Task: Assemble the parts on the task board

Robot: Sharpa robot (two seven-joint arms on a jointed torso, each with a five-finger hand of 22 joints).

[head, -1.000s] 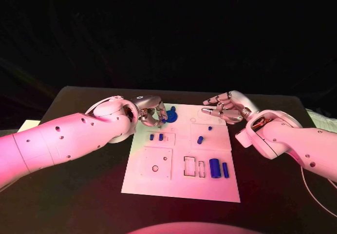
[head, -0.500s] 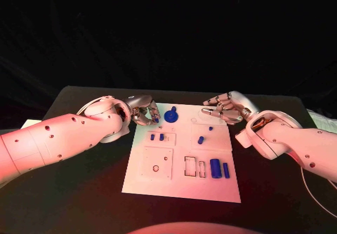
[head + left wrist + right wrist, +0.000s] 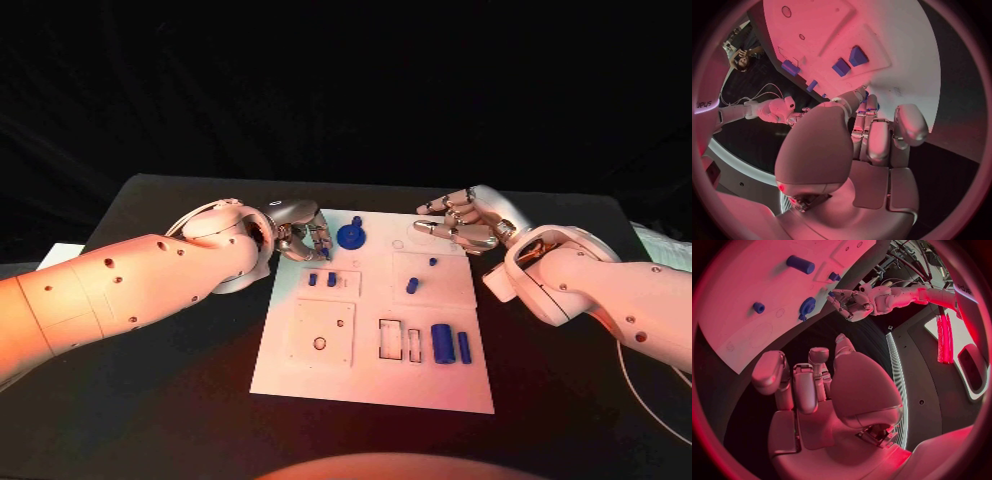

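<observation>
We have our left hand (image 3: 300,236) at the far left corner of the task board (image 3: 325,372), the white plate that lies flat in the middle of the black table (image 3: 173,400). Its fingers (image 3: 879,140) are curled in close together, and they hold a small blue part at their tips. Just beside them stands the round blue part (image 3: 352,239). We think the hand is there because the small part it holds is the one to work on.

Our right hand (image 3: 464,222) hovers at the far right corner of the board. Its fingers (image 3: 804,385) are bent and a little apart, and they hold nothing.

The other small blue parts wait on the board. Two short pegs (image 3: 322,281) stand side by side near the left hand. Two long blue bars (image 3: 450,345) lie near the slots, so they still need to go in.
</observation>
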